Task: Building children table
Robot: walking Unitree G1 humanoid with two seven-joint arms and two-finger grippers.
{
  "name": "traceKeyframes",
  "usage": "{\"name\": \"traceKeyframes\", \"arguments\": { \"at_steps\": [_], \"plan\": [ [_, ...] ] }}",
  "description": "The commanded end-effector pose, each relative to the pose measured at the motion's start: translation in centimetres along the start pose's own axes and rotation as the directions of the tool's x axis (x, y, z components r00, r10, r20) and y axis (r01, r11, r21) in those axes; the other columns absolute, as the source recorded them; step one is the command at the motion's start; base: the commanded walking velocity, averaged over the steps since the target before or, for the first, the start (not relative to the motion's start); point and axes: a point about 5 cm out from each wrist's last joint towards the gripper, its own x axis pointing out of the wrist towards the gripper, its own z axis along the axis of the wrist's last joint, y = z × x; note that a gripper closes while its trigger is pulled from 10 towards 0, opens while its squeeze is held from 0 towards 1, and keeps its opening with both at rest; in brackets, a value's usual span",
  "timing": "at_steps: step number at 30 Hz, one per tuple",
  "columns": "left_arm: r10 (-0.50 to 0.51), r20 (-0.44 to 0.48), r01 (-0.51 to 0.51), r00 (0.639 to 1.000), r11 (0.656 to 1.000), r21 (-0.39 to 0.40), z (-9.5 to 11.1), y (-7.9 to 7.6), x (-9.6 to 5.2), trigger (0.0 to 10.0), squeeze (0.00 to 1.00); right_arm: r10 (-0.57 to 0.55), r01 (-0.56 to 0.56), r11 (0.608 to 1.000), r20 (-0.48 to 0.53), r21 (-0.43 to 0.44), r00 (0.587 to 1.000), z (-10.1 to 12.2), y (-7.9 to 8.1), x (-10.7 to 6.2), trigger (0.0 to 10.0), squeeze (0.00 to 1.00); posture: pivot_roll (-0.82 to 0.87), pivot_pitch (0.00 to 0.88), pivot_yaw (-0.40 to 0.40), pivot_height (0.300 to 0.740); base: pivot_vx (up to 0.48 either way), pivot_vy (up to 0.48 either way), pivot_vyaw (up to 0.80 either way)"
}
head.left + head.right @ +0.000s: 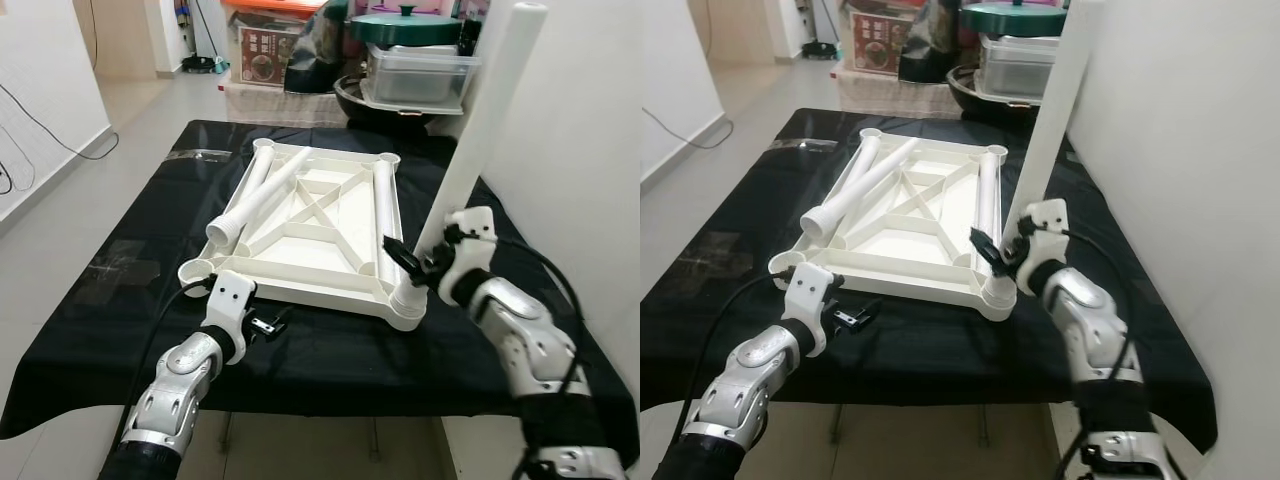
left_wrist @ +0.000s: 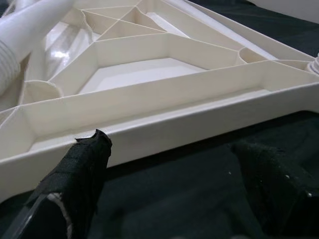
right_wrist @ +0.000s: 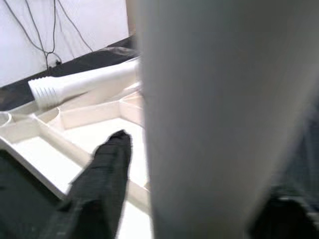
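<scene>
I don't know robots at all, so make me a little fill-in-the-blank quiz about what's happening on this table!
1. The white tabletop lies upside down on a ____ cloth.
2. The right gripper holds a white leg that stands ____ in the near corner socket.
3. The number of loose legs lying on the tabletop is ____.
4. The left gripper, near the tabletop's front edge, holds ____.

Missing words: black; upright; three; nothing
</scene>
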Motion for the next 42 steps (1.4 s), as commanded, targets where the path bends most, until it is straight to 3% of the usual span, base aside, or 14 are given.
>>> {"name": "traceKeyframes", "arguments": {
  "at_steps": [1, 5, 11, 16, 17, 22, 23, 26, 27, 37, 38, 40, 41, 42],
  "plan": [
    [-0.01, -0.008, 0.01, 1.0, 1.0, -0.006, -0.3, -0.5, 0.1, 10.0, 0.0, 0.053, -0.053, 0.999, -0.01, 0.009, 0.999, -0.4, 0.6, 0.4, 0.0, 0.0, 0.05, 0.0, -0.118, 0.74, 0.0, 0.0, 0.0],
    [-0.005, -0.006, 0.005, 1.0, 1.0, -0.006, -0.3, -0.5, 0.1, 10.0, 0.0, -0.095, 0.093, 0.992, 0.021, 0.088, 0.995, -0.6, 0.1, 1.9, 0.0, 0.0, 0.07, 0.0, -0.124, 0.74, 0.0, 0.0, 0.0],
    [0.001, -0.015, -0.001, 1.0, 1.0, 0.004, -0.4, -0.1, -0.3, 10.0, 0.0, -0.608, 0.64, 0.736, -0.202, 0.221, 0.768, -4.0, -1.4, 1.5, 0.0, 0.0, 0.08, 0.0, -0.124, 0.74, 0.0, 0.0, 0.0],
    [0.002, -0.016, -0.002, 1.0, 1.0, 0.006, -0.4, 0.0, -0.4, 10.0, 0.0, -0.661, 0.706, 0.665, -0.248, 0.244, 0.709, -4.8, 0.4, 0.6, 0.0, 0.0, 0.08, 0.0, -0.117, 0.74, 0.0, 0.0, 0.0],
    [-0.009, -0.016, 0.009, 1.0, 1.0, 0.008, -0.4, -0.2, -0.3, 10.0, 0.0, -0.59, 0.636, 0.731, -0.241, 0.247, 0.771, -4.2, 2.8, 0.7, 10.0, 0.0, 0.06, 0.0, -0.106, 0.74, 0.0, 0.0, 0.0],
    [-0.018, -0.016, 0.018, 1.0, 1.0, 0.009, -0.3, -0.4, 0.0, 10.0, 0.0, -0.448, 0.467, 0.844, -0.13, 0.263, 0.884, -2.7, 4.7, 1.4, 10.0, 0.11, 0.05, 0.0, -0.102, 0.74, 0.0, 0.0, 0.0],
    [-0.019, -0.012, 0.019, 1.0, 1.0, 0.008, -0.2, -0.3, 0.2, 10.0, 0.0, -0.419, 0.426, 0.861, -0.087, 0.277, 0.904, -2.2, 4.7, 1.7, 10.0, 1.0, 0.06, 0.0, -0.105, 0.74, 0.0, 0.0, 0.0],
    [-0.019, -0.007, 0.019, 1.0, 1.0, 0.008, -0.1, -0.3, 0.3, 10.0, 0.0, -0.378, 0.374, 0.884, -0.044, 0.281, 0.925, -1.5, 4.6, 2.0, 10.0, 1.0, 0.06, 0.0, -0.106, 0.74, 0.0, 0.0, 0.0],
    [-0.018, -0.004, 0.018, 1.0, 1.0, 0.008, 0.0, -0.1, 0.3, 10.0, 0.0, -0.307, 0.297, 0.916, -0.006, 0.271, 0.952, -0.3, 4.0, 2.5, 10.0, 0.0, 0.05, 0.0, -0.107, 0.74, 0.0, 0.0, 0.0],
    [-0.01, -0.008, 0.01, 1.0, 1.0, -0.005, -0.4, -0.5, 0.0, 10.0, 0.0, 0.055, -0.052, 0.998, 0.132, -0.022, 0.99, 4.2, 2.0, 2.1, 10.0, 0.0, 0.06, 0.0, -0.122, 0.74, 0.0, 0.0, 0.0],
    [-0.008, -0.008, 0.008, 1.0, 1.0, -0.007, -0.5, -0.5, 0.0, 10.0, 0.0, 0.098, -0.093, 0.994, 0.108, -0.053, 0.989, 3.5, 2.3, 1.9, 5.2, 0.0, 0.06, 0.0, -0.126, 0.74, 0.0, 0.0, 0.0],
    [-0.006, -0.009, 0.006, 1.0, 1.0, -0.008, -0.5, -0.6, 0.1, 10.0, 0.0, 0.122, -0.115, 0.99, 0.079, -0.08, 0.989, 2.8, 2.4, 1.9, 4.5, 0.0, 0.06, 0.0, -0.129, 0.74, 0.0, 0.0, 0.0],
    [-0.003, -0.012, 0.003, 1.0, 1.0, -0.007, -0.5, -0.5, 0.1, 10.0, 0.0, 0.124, -0.12, 0.988, 0.039, -0.092, 0.992, 1.8, 2.3, 2.0, 0.0, 0.0, 0.06, 0.0, -0.13, 0.74, 0.0, 0.0, 0.0],
    [-0.003, -0.012, 0.003, 1.0, 1.0, -0.007, -0.5, -0.5, 0.1, 10.0, 0.0, 0.124, -0.12, 0.988, 0.039, -0.092, 0.992, 1.8, 2.3, 2.0, 0.0, 0.0, 0.06, 0.0, -0.13, 0.74, 0.0, 0.0, 0.0]
  ]
}}
